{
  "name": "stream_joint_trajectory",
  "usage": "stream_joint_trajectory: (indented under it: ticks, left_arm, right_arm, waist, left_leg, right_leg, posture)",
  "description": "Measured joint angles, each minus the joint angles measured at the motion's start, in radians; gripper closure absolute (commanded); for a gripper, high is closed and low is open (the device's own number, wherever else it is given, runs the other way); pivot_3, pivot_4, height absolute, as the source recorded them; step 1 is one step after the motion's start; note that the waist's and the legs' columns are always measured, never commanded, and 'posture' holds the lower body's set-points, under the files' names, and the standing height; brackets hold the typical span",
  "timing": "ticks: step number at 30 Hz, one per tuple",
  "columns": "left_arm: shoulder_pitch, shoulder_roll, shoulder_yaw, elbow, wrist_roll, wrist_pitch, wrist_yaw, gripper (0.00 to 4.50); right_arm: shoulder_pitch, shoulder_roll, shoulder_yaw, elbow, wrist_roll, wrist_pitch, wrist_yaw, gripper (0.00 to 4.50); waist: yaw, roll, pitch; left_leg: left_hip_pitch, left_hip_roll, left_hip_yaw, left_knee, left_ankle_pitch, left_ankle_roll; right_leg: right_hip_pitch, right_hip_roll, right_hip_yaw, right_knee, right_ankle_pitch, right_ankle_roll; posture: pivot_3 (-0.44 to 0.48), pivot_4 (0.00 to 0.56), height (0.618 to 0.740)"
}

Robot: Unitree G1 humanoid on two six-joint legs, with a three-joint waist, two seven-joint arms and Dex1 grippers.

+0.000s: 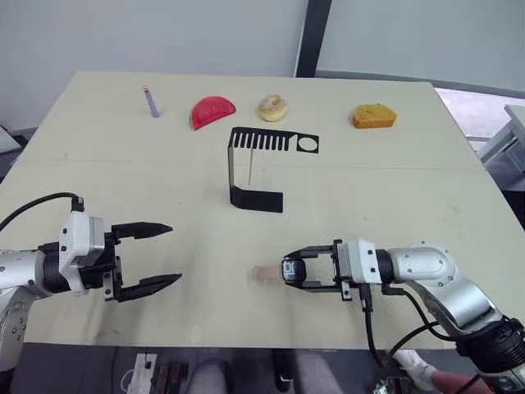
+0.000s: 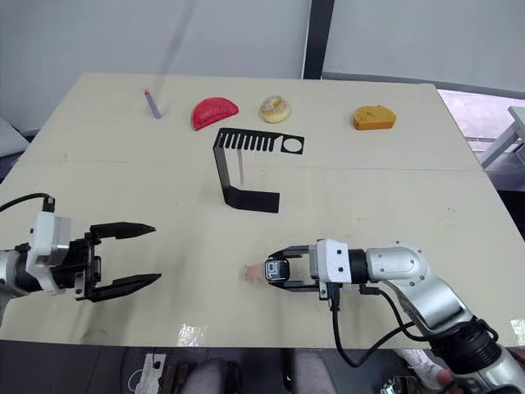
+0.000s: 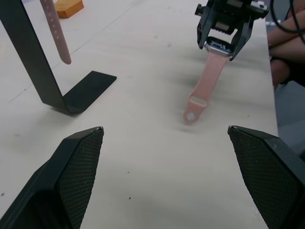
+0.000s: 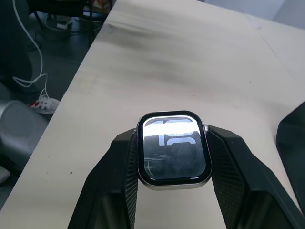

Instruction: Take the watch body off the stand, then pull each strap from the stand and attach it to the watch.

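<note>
One strap (image 3: 206, 85) already hangs from watch body (image 4: 174, 149), pinched in right gripper (image 1: 297, 272); second strap (image 3: 55, 29) on stand (image 1: 254, 164). Left gripper (image 1: 156, 256) spread.

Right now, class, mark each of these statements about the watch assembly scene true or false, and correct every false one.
1. The right gripper holds the watch body. True.
2. Both straps hang on the stand. False: one strap hangs there; the other strap is on the watch.
3. The left gripper is shut. False: it is open and holds nothing.
4. The doughnut lies between the red slice and the orange piece. True.
</note>
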Motion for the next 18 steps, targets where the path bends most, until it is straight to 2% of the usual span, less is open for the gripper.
stream_joint_trajectory:
  ticks: [11, 15, 18]
  left_arm:
    - [-0.005, 0.029, 0.004, -0.048, -0.062, 0.02, -0.023, 0.0]
    - [-0.005, 0.04, 0.004, -0.048, -0.062, 0.023, -0.026, 0.0]
    - [0.003, 0.04, 0.004, -0.048, -0.062, 0.022, -0.032, 0.0]
  right_arm:
    - [-0.276, 0.284, 0.124, 0.161, -0.207, -0.058, 0.021, 2.9]
    - [-0.3, 0.364, 0.138, 0.228, -0.242, -0.016, -0.002, 2.9]
    - [-0.287, 0.37, 0.163, 0.286, -0.263, 0.031, -0.001, 2.9]
  waist:
    - [-0.014, 0.0, 0.0]
    - [-0.014, 0.0, 0.0]
    - [-0.014, 0.0, 0.0]
  left_leg:
    - [0.001, 0.001, 0.0, 0.003, 0.0, -0.003]
    - [0.001, 0.001, 0.0, 0.004, 0.0, -0.003]
    - [0.001, 0.001, 0.0, 0.004, 0.0, -0.002]
  right_leg:
    - [-0.002, 0.0, 0.0, 0.009, -0.002, -0.004]
    - [-0.002, 0.0, 0.0, 0.01, -0.002, -0.004]
    - [-0.002, 0.0, 0.0, 0.01, -0.002, -0.004]
  posture:
    - [0.0, 0.15, 0.74]
    - [0.0, 0.15, 0.74]
    - [0.0, 0.15, 0.74]
